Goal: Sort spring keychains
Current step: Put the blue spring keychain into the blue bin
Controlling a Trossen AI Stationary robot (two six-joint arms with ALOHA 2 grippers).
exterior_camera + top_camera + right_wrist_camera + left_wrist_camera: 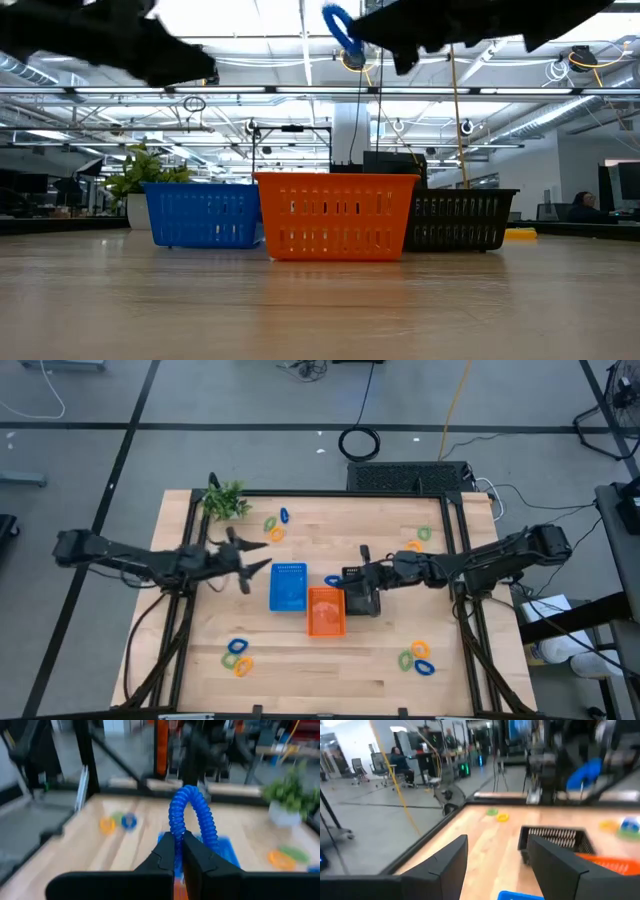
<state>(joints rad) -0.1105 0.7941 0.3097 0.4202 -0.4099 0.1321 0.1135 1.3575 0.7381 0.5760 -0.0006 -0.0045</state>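
Right gripper [179,851] pinched tight on a blue spring keychain [192,815], loop standing up from the fingertips, clearly carried and off the table. From above, right gripper [350,580] sits over the centre of the table with the blue loop [333,580] at its tip, just above the orange basket [325,612] and just beside the blue basket [288,587]; black basket [362,597] is mostly under the arm. Level view has the loop [342,32] hanging high, roughly over the middle of the orange basket [336,216]. Key relation: blue basket lies a short way past the fingertips, toward the left arm's side, so judging by colour the left gripper needs to take the loop, then the right releases; letting go now risks landing in orange. Left gripper [248,567] hovers just beside the blue basket's far edge, fingers [445,865] part open with nothing between them, coming to take the loop. Other keychains lie on the table in small clusters: near the plant [226,500] at the back [277,525], back right corner [420,538], front left [238,656], front right [417,658]. Right arm is the one with the load and nearer the drop point, and most of the sorting is not yet done.
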